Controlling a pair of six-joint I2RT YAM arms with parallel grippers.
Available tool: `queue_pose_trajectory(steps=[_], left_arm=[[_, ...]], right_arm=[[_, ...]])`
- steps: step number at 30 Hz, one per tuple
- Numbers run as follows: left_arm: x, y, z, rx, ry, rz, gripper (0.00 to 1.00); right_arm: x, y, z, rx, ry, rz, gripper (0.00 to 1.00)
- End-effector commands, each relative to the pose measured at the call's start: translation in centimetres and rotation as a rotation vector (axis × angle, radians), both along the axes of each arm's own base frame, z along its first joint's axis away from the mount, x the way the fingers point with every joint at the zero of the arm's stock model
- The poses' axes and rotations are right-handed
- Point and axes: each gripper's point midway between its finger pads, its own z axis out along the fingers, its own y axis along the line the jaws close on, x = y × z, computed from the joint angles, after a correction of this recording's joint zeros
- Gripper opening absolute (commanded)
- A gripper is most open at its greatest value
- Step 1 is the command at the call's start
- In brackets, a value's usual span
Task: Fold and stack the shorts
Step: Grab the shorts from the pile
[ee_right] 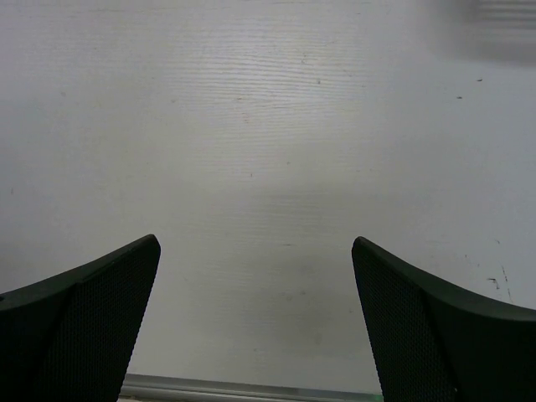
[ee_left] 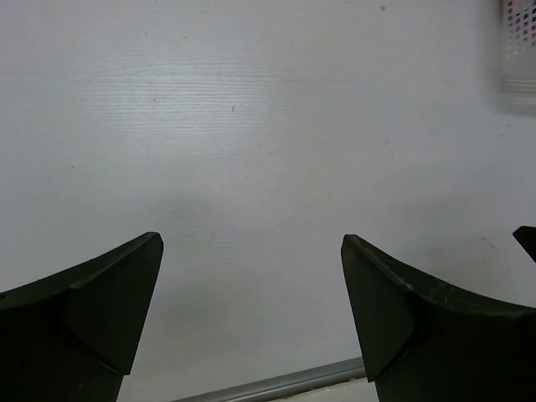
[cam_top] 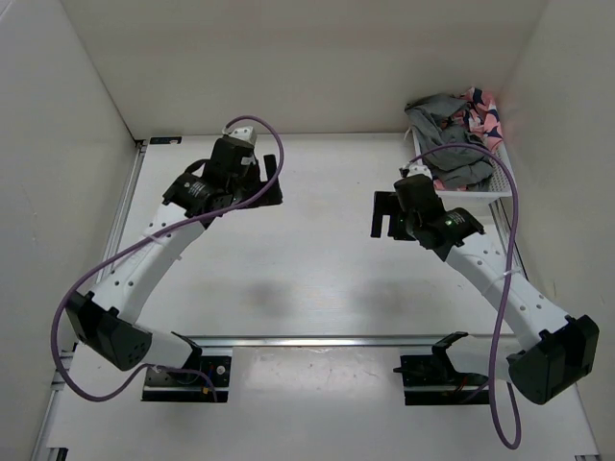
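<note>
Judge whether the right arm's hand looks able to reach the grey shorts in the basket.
Probably yes. The right hand is open and close beside the basket, where the shorts lie on top, uncovered. Nothing stands between; it would only need to turn from the table.

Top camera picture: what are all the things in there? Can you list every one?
shorts: crumpled pile, number unclear, grey, in the basket
patterned cloth: one, pink and dark blue, beside the shorts
basket: one, white, far right of the table
table: one, white
rail: one, silver, by the arm bases
cables: two, purple, one per arm
arms: two, white and black
left fingers: two, black, open
right fingers: two, black, open
</note>
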Motion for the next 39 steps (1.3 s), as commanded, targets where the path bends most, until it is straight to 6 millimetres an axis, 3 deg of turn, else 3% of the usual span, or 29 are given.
queue_pose_trajectory(steps=[1,5,6,8,10,13,14,15,16,17,18,19,20,21,22,23,25,29,31,32,34,35,37,38,39], left_arm=[[-0.9,0.1,5.0,-0.086,-0.119,-0.024,0.99],[-1.2,1.9,6.2,-0.066,-0.179,0.043,0.99],[-1.3,2.0,5.2,-0.046,-0.161,0.038,0.99],[-1.3,2.4,5.5,-0.030,-0.194,0.031,0.99],[-1.5,2.5,4.7,0.012,-0.185,-0.004,0.99],[-1.8,3.0,4.1,0.022,-0.180,0.003,0.99],[-1.9,2.9,3.7,0.017,-0.167,0.010,0.99],[-2.0,3.1,4.0,0.006,-0.173,0.010,0.99],[-2.0,3.1,4.0,-0.002,-0.171,0.015,0.99],[-1.9,3.4,4.0,-0.001,-0.171,0.026,0.99],[-1.7,3.3,3.7,-0.003,-0.161,0.031,0.99],[-1.5,3.9,3.3,0.012,-0.156,0.055,0.99],[-1.4,4.4,2.9,0.015,-0.148,0.079,0.99],[-1.2,4.4,3.1,0.008,-0.156,0.093,0.99],[-0.8,4.9,2.4,0.024,-0.144,0.114,0.99],[-0.5,5.2,2.1,0.031,-0.135,0.123,0.99],[0.1,5.4,1.6,0.041,-0.129,0.140,0.99],[1.5,5.4,0.2,0.096,-0.096,0.134,0.99],[1.8,5.7,0.2,0.097,-0.095,0.145,0.99],[2.0,5.6,-0.3,0.104,-0.082,0.144,0.99],[2.6,5.7,-0.2,0.102,-0.087,0.153,0.99],[2.9,5.5,-0.2,0.103,-0.084,0.153,0.99],[3.1,5.5,-0.5,0.108,-0.076,0.153,0.99],[3.2,5.4,-0.2,0.103,-0.084,0.153,0.99],[3.2,5.4,-0.2,0.103,-0.084,0.153,0.99]], right_arm=[[0.1,-0.9,1.0,-0.006,-0.046,-0.040,1.00],[0.3,-2.2,1.9,-0.040,-0.074,-0.097,1.00],[0.5,-2.4,2.4,-0.046,-0.089,-0.110,1.00],[1.2,-3.6,3.2,-0.050,-0.113,-0.158,1.00],[2.0,-4.5,3.6,-0.061,-0.115,-0.185,0.98],[4.8,-6.9,4.9,-0.039,-0.115,-0.271,0.82],[6.1,-8.8,4.3,-0.043,-0.085,-0.321,0.78],[7.4,-9.6,5.6,-0.020,-0.104,-0.345,0.73],[8.3,-10.3,5.6,0.001,-0.096,-0.375,0.56],[9.8,-12.1,4.3,0.010,-0.049,-0.419,0.49],[11.6,-12.2,5.6,0.050,-0.076,-0.415,0.41],[12.7,-13.0,5.6,0.064,-0.074,-0.451,0.33],[14.5,-14.2,3.6,0.064,-0.024,-0.477,0.30],[15.5,-14.6,3.3,0.074,-0.009,-0.482,0.32],[17.4,-15.0,5.2,0.100,-0.058,-0.491,0.41],[20.3,-15.8,2.4,0.118,0.009,-0.520,0.75],[22.3,-16.5,1.7,0.180,0.030,-0.529,0.99],[27.8,-17.5,-1.3,0.244,0.055,-0.579,0.99],[29.3,-17.7,-2.6,0.280,0.063,-0.590,0.99],[30.0,-17.4,-4.6,0.296,0.095,-0.593,0.97],[31.1,-17.2,-4.4,0.340,0.079,-0.613,0.86],[31.7,-17.5,-4.0,0.341,0.049,-0.626,0.60],[32.0,-17.9,-3.6,0.338,0.008,-0.644,0.23],[32.6,-18.3,-1.2,0.346,-0.070,-0.655,0.00],[32.4,-18.8,-0.3,0.332,-0.096,-0.671,0.00]])
